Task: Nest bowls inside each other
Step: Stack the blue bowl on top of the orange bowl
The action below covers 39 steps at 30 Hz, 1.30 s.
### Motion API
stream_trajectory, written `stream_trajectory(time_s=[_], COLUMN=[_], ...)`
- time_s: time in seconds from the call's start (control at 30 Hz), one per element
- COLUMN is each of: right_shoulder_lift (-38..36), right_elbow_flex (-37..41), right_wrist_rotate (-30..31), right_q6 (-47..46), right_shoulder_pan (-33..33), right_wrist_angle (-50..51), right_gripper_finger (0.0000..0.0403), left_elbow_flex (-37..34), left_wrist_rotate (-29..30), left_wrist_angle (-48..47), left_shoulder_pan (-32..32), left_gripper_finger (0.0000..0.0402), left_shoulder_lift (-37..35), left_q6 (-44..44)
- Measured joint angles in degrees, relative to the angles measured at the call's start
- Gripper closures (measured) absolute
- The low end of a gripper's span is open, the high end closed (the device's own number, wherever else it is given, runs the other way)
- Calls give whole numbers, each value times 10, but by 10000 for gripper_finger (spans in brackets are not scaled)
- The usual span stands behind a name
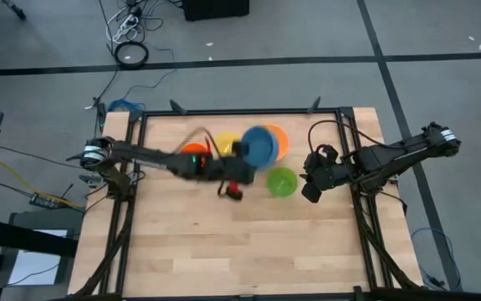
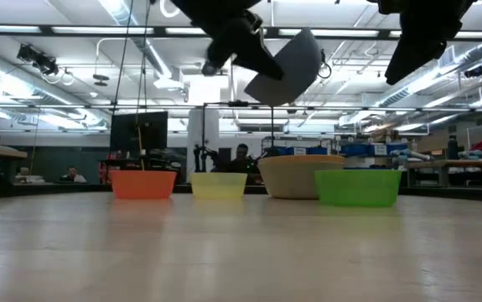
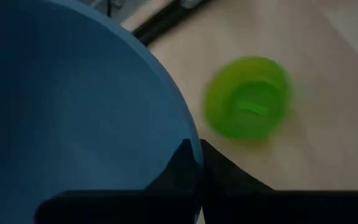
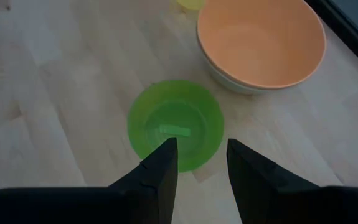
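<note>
My left gripper (image 3: pixel 197 163) is shut on a blue bowl (image 1: pixel 259 146), which hangs tilted in the air above the bowls on the table (image 2: pixel 287 67). A green bowl (image 4: pixel 174 124) stands on its base just ahead of my open right gripper (image 4: pixel 200 155), which hovers above it and touches nothing. The light orange bowl (image 4: pixel 259 40) sits on the table. Left of them a yellow bowl (image 2: pixel 218 184) and a small red-orange bowl (image 2: pixel 142 183) stand upright on the table. My left gripper pinches the blue bowl's rim (image 3: pixel 191 140), with one finger on the inside of the wall and one on the outside. The bowl is lifted clear of the table and tilted, its opening turned partly sideways.
The bowls stand in a row in the far half of the wooden table (image 1: pixel 240 251); its near half is bare wood. Dark frame rails (image 1: pixel 131 217) run along the table's left, right and far edges.
</note>
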<state>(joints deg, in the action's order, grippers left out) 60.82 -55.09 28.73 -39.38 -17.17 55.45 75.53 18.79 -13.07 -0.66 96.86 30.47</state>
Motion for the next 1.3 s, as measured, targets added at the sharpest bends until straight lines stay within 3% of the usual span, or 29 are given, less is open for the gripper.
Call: stream_trajectory(time_s=[0.17,0.37,0.73,1.03,1.3], right_shoulder_lift=[0,0,0,0,0], right_elbow_flex=[0,0,0,0,0], right_wrist_rotate=[0,2,5,2,-3], right_q6=[0,4,4,4,-4], right_shoulder_pan=[0,0,0,0,0], right_wrist_angle=[2,5,10,13,13], right_gripper_finger=[277,277,277,277,277], left_elbow_flex=[44,77,118,176,261], left_wrist_rotate=[-98,-177,-208,-237,-239], left_wrist_angle=[-13,-14,-19,-81,-210], left_shoulder_pan=[98,154,154,152,148], left_gripper_finger=[397,397,388,323,290], left_shoulder_lift=[18,56,185,194,192], left_q6=[-58,-101,-163,-216,-235])
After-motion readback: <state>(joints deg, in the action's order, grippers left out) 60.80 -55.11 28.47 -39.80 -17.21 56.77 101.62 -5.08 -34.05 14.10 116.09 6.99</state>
